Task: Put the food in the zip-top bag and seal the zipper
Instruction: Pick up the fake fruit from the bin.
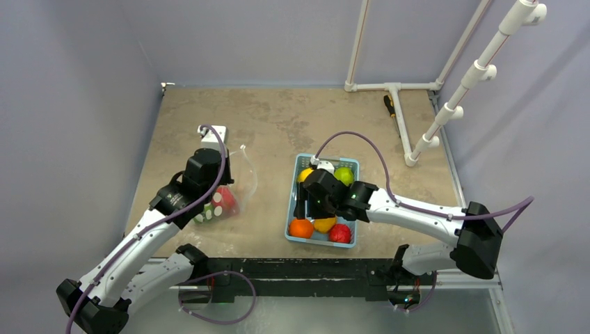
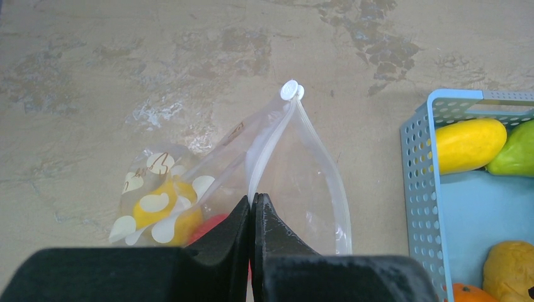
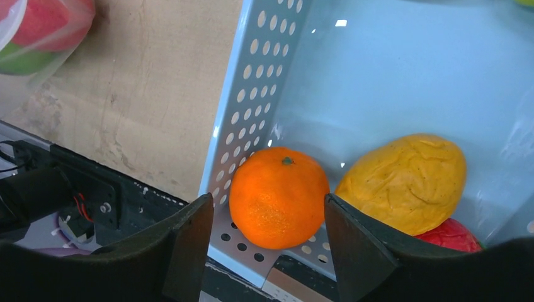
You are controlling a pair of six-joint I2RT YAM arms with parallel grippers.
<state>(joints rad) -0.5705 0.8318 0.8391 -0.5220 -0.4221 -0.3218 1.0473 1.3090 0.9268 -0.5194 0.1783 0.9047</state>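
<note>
The transparent dotted zip-top bag [image 1: 229,188] lies left of the basket with red, green and yellow fruit [image 2: 165,211] inside. My left gripper [image 2: 254,200] is shut on the bag's whitish zipper strip [image 2: 267,148] and holds the mouth open; the round slider [image 2: 290,90] is at the far end. My right gripper [image 3: 267,207] is open, hanging over the light-blue basket [image 1: 296,182] with its fingers either side of an orange fruit [image 3: 278,196], not touching it. A yellow fruit [image 3: 406,181] and a red fruit [image 3: 452,234] lie beside it.
The basket also holds a yellow fruit [image 2: 469,145] and a green one [image 2: 513,151] at its far end. A white PVC pipe frame [image 1: 396,90] stands at the back right, a black-and-yellow tool [image 1: 391,106] beside it. The table's dark front edge [image 1: 292,268] is just below the basket.
</note>
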